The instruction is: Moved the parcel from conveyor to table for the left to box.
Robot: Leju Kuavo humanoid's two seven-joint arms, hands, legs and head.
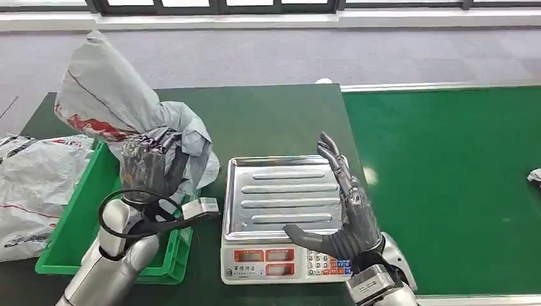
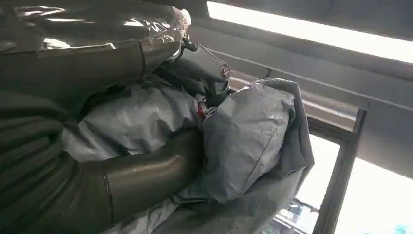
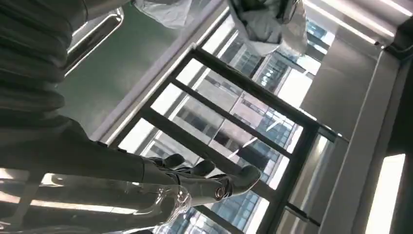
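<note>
Left hand (image 1: pixel 148 167) grips the grey parcel (image 1: pixel 108 95) above the green bin (image 1: pixel 76 217); right hand (image 1: pixel 344 210) spread, holding nothing.

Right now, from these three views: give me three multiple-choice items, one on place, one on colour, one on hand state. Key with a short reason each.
1. Where is the grey parcel?
A. Lying on the scale pan
B. Held up in the left hand over the bin's edge
C. On the conveyor belt

2. What colour is the bin beside the scale?
A. Green
B. Blue
C. Red

3. How is the right hand?
A. Holding a parcel
B. Pressing the scale's keys
C. Fingers apart, holding nothing

Key:
1 B: the left hand grips the crumpled bag, which stands up above the bin's edge; the left wrist view shows plastic between thumb and fingers.
2 A: the bin's walls are plainly green in the head view.
3 C: the right hand is raised at the scale's edge with fingers spread and nothing in it.
</note>
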